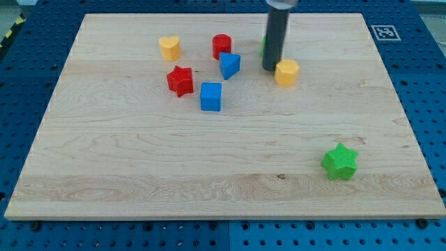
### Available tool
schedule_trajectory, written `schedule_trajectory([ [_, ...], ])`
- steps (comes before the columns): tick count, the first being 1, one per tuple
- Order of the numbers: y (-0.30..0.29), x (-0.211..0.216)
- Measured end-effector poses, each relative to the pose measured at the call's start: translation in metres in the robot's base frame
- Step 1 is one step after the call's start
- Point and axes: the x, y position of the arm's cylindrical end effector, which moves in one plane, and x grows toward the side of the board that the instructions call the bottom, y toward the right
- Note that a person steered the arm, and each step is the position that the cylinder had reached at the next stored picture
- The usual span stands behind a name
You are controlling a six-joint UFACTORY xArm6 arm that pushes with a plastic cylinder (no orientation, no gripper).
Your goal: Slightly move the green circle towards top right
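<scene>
Touching yellow hexagon (287,72), my tip (270,69) hides most of green circle (263,47); blue block (229,65) left.

A yellow hexagon (286,72) sits just right of my tip (270,69). Blue (229,65), red (221,46) and yellow (169,48) blocks lie left; green star (340,162) far below-right.

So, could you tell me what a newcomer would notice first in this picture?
Probably the dark rod coming down at the view's top, my tip just left of the yellow block, with a sliver of the green circle behind it. Next, the green star sitting alone at the lower right of the wooden board.
</scene>
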Motion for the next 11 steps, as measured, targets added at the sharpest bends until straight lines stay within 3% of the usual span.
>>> schedule_trajectory([
  [1, 0.019, 0.012],
  [4, -0.026, -0.017],
  [7, -0.027, -0.05],
  [11, -0.067, -0.019],
])
